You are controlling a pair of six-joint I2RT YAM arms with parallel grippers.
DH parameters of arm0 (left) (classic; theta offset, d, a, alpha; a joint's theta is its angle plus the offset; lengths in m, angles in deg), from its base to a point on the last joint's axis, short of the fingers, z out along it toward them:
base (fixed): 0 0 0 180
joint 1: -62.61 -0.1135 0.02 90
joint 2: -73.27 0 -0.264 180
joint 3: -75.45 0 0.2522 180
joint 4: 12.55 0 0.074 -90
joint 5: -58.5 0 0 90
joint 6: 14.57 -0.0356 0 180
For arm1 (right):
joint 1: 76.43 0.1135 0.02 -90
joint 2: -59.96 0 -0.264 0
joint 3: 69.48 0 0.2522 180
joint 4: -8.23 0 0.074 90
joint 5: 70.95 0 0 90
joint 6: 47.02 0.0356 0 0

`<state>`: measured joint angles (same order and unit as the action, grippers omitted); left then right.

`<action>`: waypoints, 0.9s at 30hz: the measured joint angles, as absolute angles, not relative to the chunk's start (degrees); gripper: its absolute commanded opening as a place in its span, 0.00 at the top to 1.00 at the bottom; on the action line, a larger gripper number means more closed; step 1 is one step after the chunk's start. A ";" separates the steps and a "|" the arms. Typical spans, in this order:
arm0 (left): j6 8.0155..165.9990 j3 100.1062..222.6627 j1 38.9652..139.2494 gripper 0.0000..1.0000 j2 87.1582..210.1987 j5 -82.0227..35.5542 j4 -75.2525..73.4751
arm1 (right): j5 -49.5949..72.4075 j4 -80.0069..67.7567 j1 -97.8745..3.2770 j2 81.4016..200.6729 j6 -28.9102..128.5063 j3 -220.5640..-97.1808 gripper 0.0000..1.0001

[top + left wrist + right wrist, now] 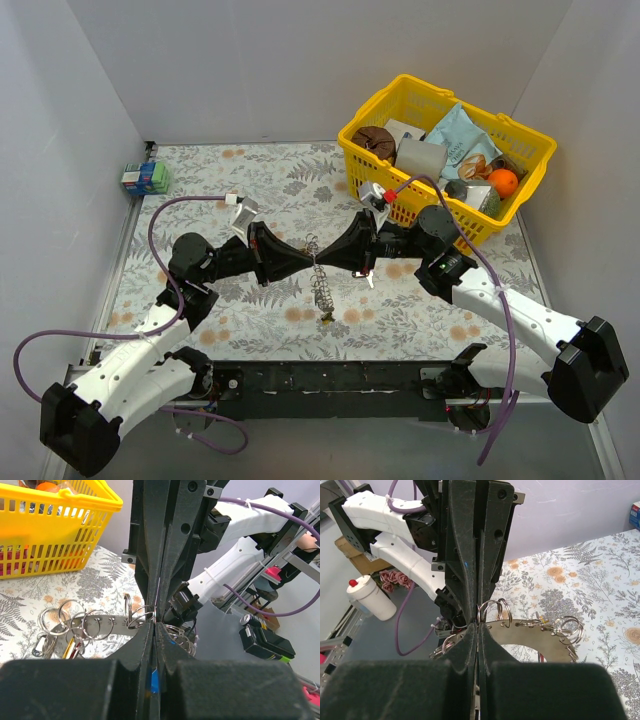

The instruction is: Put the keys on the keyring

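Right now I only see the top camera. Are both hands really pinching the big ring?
Observer: Yes. The wrist cameras show the left hand and the right hand each shut on the keyring, fingertips meeting.
Child: Is anything on it?
Observer: Small split rings are threaded along its flat band.
Child: Where are the keys?
Observer: Keys with yellow and red heads hang among the rings farthest from the left hand.
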<state>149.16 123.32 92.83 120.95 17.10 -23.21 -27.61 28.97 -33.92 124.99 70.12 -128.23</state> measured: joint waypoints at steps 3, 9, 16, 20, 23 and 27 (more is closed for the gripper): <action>148.72 123.32 92.83 1.00 120.95 17.08 -23.04 | -27.63 28.86 -33.92 124.99 70.18 -128.23 0.99; 146.93 123.56 92.85 0.89 120.93 16.91 -20.48 | -27.52 26.59 -33.92 125.01 69.05 -128.25 0.99; 142.65 126.40 93.24 0.42 120.67 15.81 -13.07 | -25.88 18.79 -33.66 124.99 64.59 -129.59 0.99; 140.70 128.20 93.24 0.29 120.01 14.50 -9.24 | -25.16 14.41 -33.58 124.99 62.03 -129.72 0.99; 138.85 129.68 93.28 0.27 119.95 13.93 -5.66 | -24.92 11.09 -33.55 125.01 60.09 -130.02 0.99; 135.37 133.31 93.37 0.27 121.37 14.24 0.33 | -24.63 4.71 -33.55 125.49 55.87 -132.47 0.99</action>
